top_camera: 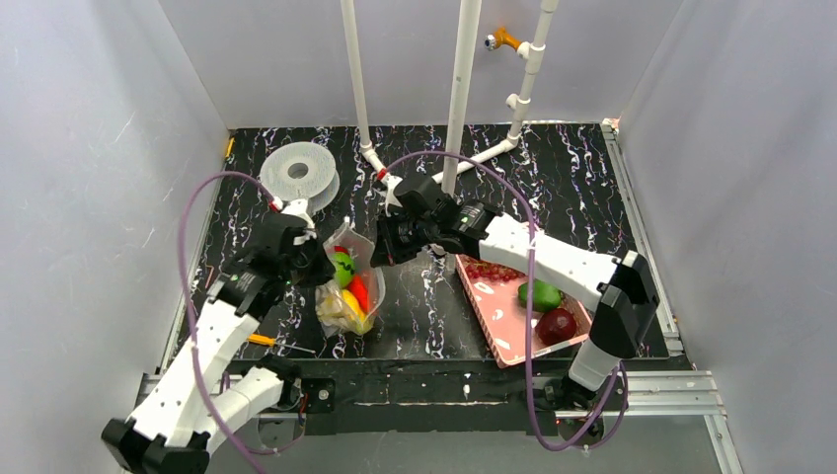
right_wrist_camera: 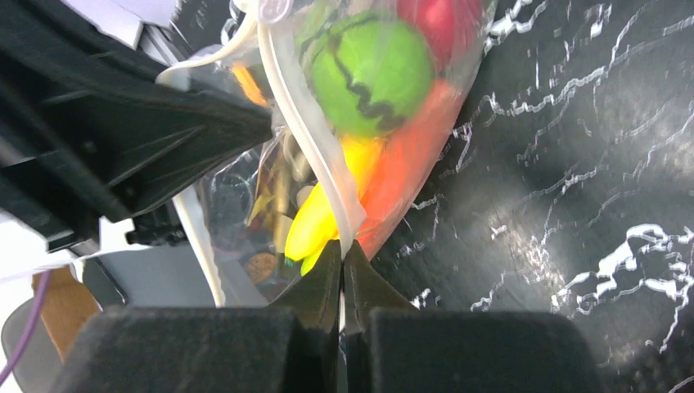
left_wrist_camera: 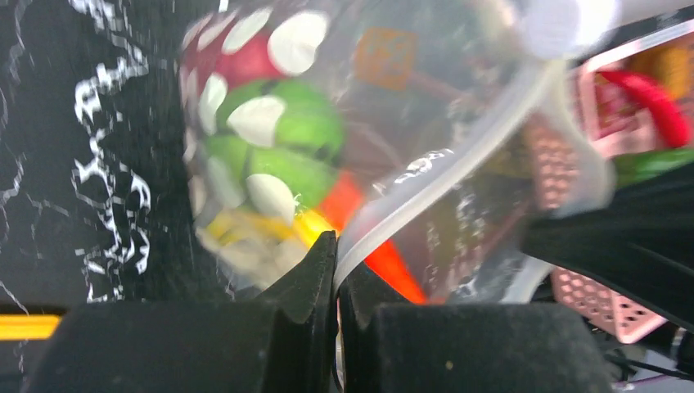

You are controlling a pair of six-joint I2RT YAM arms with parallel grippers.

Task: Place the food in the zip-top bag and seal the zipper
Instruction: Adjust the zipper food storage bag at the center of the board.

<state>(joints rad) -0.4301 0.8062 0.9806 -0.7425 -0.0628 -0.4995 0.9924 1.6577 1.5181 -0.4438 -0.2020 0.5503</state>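
The zip-top bag [top_camera: 345, 288], clear with white dots, hangs between my two grippers over the black mat. Inside it lie the food pieces: a green striped ball [right_wrist_camera: 372, 70], a red piece [right_wrist_camera: 438, 20], an orange piece [right_wrist_camera: 409, 164] and a yellow banana [right_wrist_camera: 321, 223]. My left gripper [top_camera: 314, 262] is shut on the bag's mouth edge, shown in the left wrist view [left_wrist_camera: 337, 241]. My right gripper [top_camera: 378, 249] is shut on the zipper [right_wrist_camera: 301, 123], shown in the right wrist view [right_wrist_camera: 342, 248]. The zipper [left_wrist_camera: 458, 155] runs diagonally across the left wrist view.
A pink basket [top_camera: 494, 321] at the right holds a green piece [top_camera: 541, 294], a dark red piece [top_camera: 558, 324] and red berries [top_camera: 489, 270]. A grey-white spool [top_camera: 299, 170] lies at the back left. White pipes [top_camera: 461, 89] stand behind. A yellow-handled tool [top_camera: 262, 340] lies near the left arm.
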